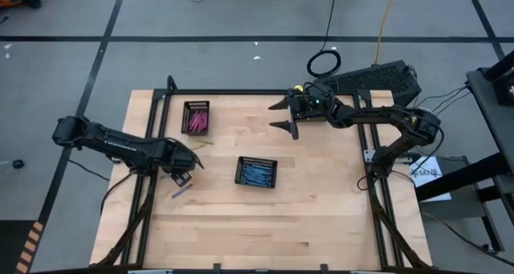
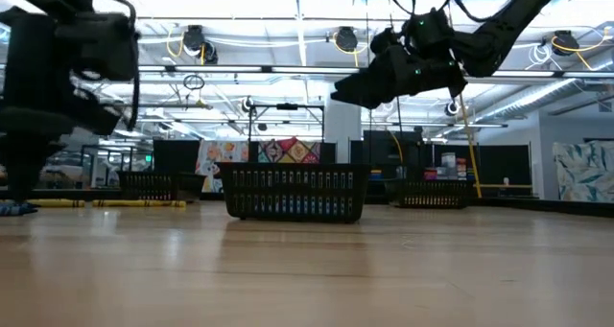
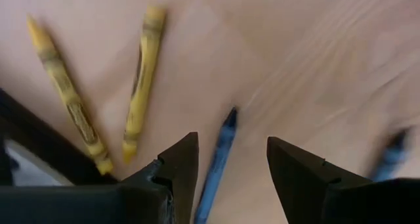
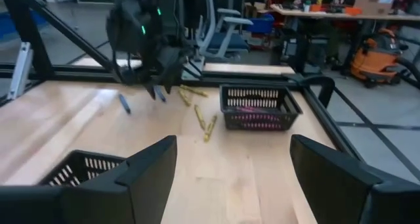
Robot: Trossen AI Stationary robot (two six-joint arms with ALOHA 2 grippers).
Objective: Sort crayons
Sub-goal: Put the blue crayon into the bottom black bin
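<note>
The blue crayon [image 3: 220,155] is lying on the table between the open fingers of my left gripper [image 3: 233,161], so I am lowering straight and closing gently at its middle, while the right gripper [image 1: 285,115] is waiting open above.

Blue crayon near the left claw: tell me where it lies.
The thin blue crayon lies on the wooden table, between the left claw's open fingers, beside two yellow crayons.

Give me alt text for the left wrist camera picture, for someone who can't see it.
The left gripper hangs close over a pale wooden table with its jaws open, a blue crayon lying between them. Two yellow crayons lie loose beyond it on the wood, and another blue crayon shows, blurred, at the picture's edge.
</note>
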